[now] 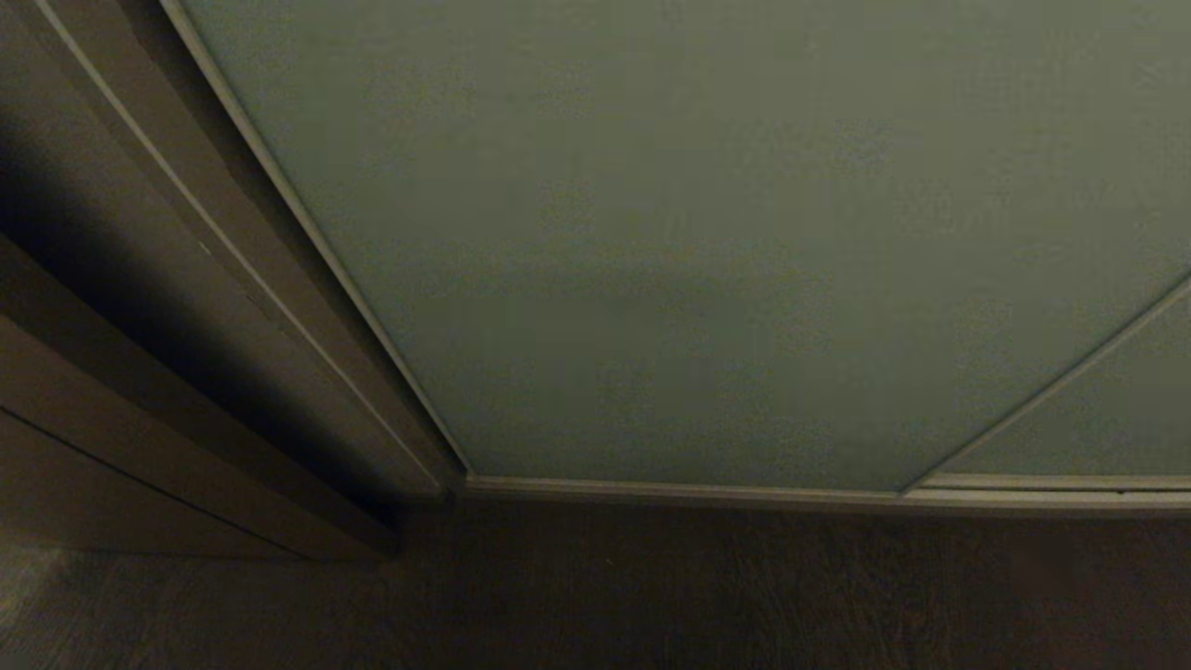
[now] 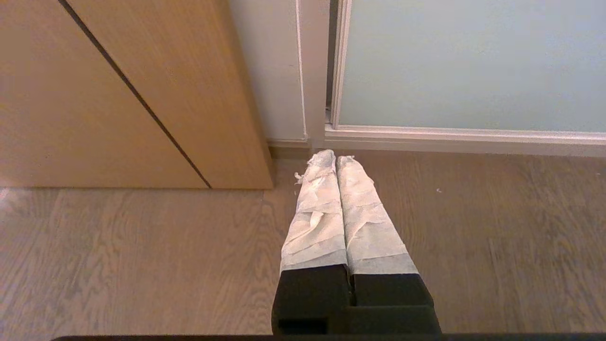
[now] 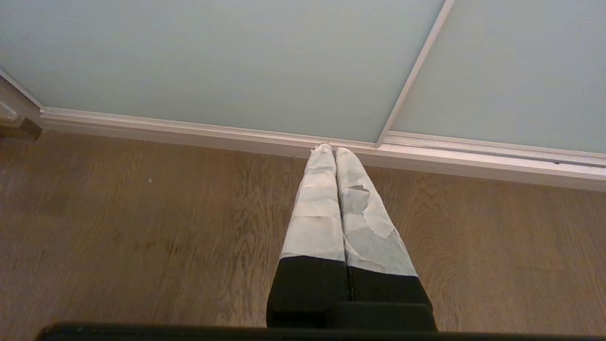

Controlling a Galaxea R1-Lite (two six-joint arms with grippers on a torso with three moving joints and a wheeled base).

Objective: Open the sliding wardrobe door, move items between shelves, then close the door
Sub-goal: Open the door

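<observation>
Head view: the sliding wardrobe door (image 1: 670, 233) is fully closed and fills most of the frame, from the top down to the floor (image 1: 651, 596).

Its left edge, the tall thin frame strip, runs beside the brown side panel (image 1: 112, 372) at left, and the left gripper (image 2: 335, 158) points near that bottom corner, so it looks nearer for the pull. The right gripper (image 3: 334, 150) points at the door's middle seam. Both claws are pinched closed and hold nothing. Shelves and clothes are hidden behind the door.
</observation>
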